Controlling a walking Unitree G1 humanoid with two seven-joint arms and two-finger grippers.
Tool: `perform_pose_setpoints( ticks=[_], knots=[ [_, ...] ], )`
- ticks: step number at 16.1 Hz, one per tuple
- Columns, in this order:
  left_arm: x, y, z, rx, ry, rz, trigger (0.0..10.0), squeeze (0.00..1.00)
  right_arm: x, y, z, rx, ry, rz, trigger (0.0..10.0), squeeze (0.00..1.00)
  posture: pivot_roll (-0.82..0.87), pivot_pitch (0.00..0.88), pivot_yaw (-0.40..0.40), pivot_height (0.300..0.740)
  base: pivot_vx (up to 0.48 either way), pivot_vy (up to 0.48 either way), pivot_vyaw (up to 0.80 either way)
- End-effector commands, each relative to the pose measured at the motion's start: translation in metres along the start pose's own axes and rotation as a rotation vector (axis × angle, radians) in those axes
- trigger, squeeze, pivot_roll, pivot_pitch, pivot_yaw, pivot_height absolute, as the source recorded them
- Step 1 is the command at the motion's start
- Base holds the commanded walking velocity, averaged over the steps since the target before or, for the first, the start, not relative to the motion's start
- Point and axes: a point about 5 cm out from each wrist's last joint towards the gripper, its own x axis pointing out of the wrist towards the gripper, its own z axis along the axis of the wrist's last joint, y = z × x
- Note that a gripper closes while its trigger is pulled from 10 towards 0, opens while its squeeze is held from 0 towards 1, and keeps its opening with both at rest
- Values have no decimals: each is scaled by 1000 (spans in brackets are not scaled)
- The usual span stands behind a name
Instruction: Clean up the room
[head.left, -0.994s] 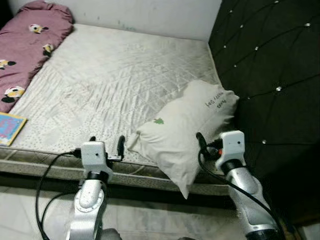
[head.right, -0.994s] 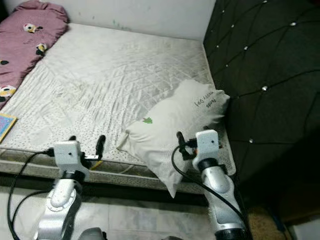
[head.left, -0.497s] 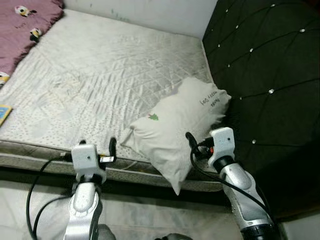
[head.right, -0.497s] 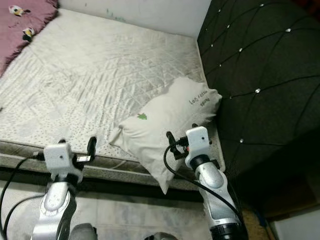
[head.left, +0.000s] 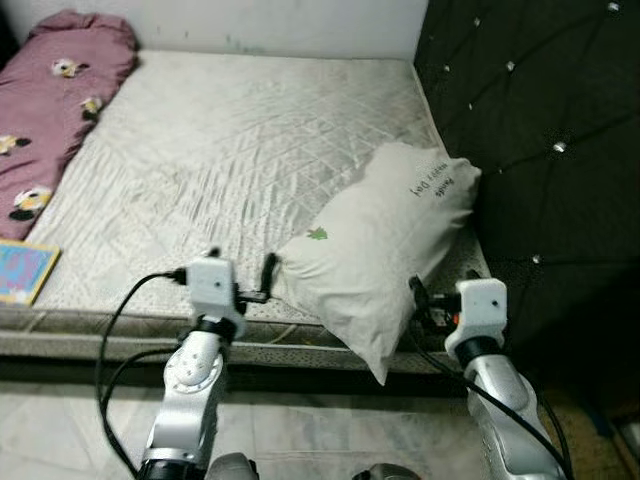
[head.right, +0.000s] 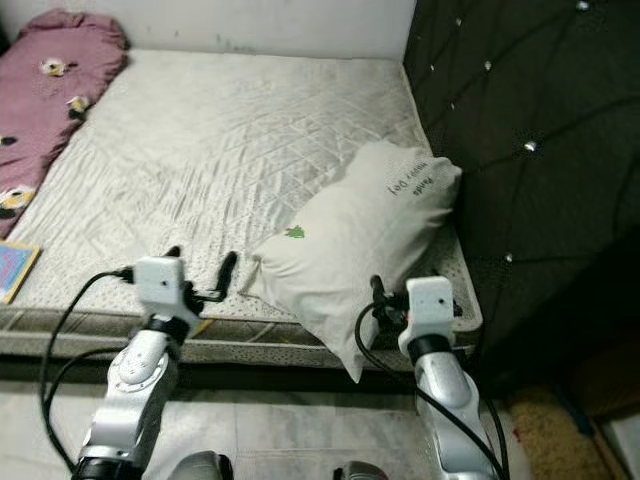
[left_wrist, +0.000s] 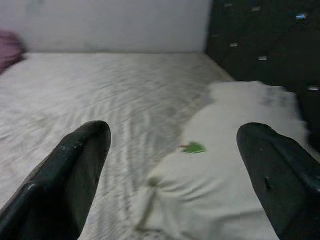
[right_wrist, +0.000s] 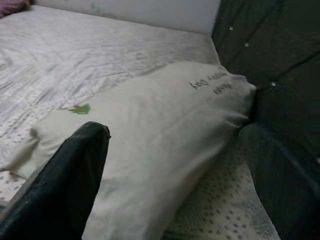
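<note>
**A:** What's nearest you?

**B:** Your two arms, raised at the near edge of the mattress (head.left: 200, 160). Your left gripper (head.left: 240, 268) sits over that edge with its fingers spread wide apart and nothing between them; its wrist view looks through the gap at the pillow's near corner.

**A:** And your right one?

**B:** Your right gripper (head.right: 390, 300) is just beside the pillow's low end, near the headboard side. Its fingers (right_wrist: 65, 185) are also parted and grasp nothing, with the pillow ahead of them.

**A:** Where's the pillow itself?

**B:** The white pillow (head.left: 385, 245) lies slantwise on the mattress, its upper end against the dark tufted headboard (head.left: 540, 130), its lower corner hanging past the near edge. You can see a small green mark and some lettering on it.

**A:** Further off?

**B:** On your left, a blue book (head.left: 22, 272) near the mattress edge, and beyond it a pink blanket (head.left: 55, 95) with cartoon prints running toward the white wall (head.left: 280, 20).
</note>
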Motion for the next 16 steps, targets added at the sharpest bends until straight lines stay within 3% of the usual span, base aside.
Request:
perform_pose_setpoints(
  ticks=[1, 9, 16],
  knots=[
    [-1, 0, -3, -6, 12, -19, 10000, 0, -1, -2, 5, 0, -27, -16, 10000, 0, -99, 59, 13, 740, 0, 0, 0],
    [-8, 2, -4, -23, 0, -2, 10000, 0, 10, 3, 13, -14, -51, 27, 10000, 0, -55, 53, -25, 740, 264, 0, 0],
    [-12, 3, -6, -19, 9, 1, 10000, 0, 8, 6, 11, -18, -46, 38, 10000, 0, -49, 63, -26, 740, 306, 0, 0]
  ],
)
